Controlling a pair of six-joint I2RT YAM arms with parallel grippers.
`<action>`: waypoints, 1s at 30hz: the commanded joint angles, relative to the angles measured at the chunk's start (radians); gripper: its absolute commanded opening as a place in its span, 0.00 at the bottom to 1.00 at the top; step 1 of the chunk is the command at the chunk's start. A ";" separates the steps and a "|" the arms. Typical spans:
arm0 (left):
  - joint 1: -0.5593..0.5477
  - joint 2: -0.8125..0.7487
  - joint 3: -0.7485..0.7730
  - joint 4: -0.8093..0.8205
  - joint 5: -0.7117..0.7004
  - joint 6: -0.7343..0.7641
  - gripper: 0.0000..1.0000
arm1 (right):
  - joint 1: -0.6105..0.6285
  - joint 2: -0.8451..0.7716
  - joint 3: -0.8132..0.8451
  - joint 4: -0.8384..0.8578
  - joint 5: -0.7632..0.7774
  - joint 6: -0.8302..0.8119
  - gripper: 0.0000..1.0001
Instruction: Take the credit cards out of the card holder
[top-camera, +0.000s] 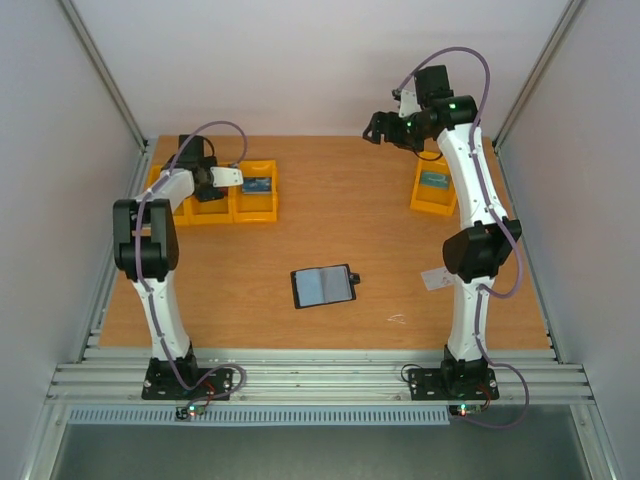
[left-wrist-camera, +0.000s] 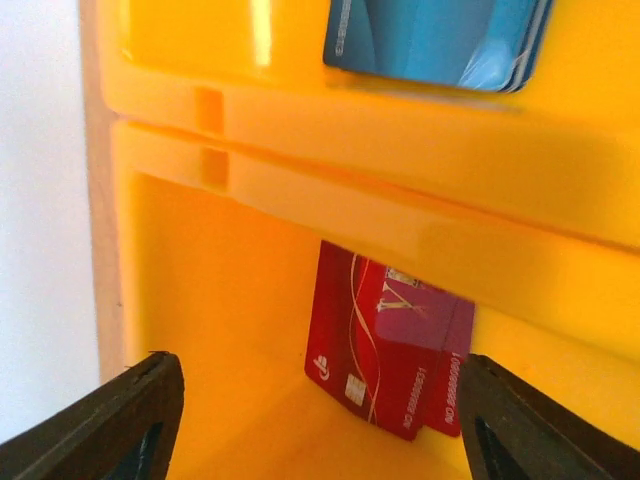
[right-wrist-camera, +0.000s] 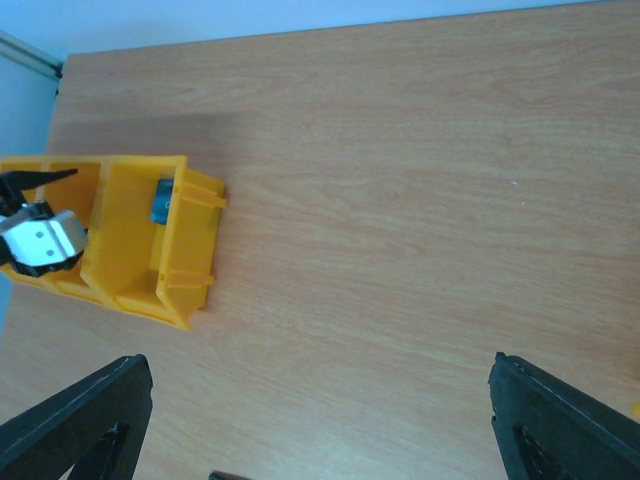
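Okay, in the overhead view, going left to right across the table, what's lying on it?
Row of yellow bins → card holder → single yellow bin. The whitish card is left out, because it sits in the same left-to-right stretch as that single bin.

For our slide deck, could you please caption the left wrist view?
The left gripper, open, hovers above a yellow bin with a red card inside.
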 joint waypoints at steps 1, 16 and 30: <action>0.003 -0.124 -0.038 0.043 0.081 -0.039 0.78 | 0.003 -0.069 -0.048 -0.002 -0.011 -0.026 0.92; -0.119 -0.586 -0.228 -0.096 0.399 -0.901 0.84 | 0.145 -0.179 -0.314 0.024 0.091 0.001 0.87; -0.324 -0.926 -0.841 0.209 0.352 -1.909 0.93 | 0.417 -0.456 -0.851 0.085 0.226 0.175 0.85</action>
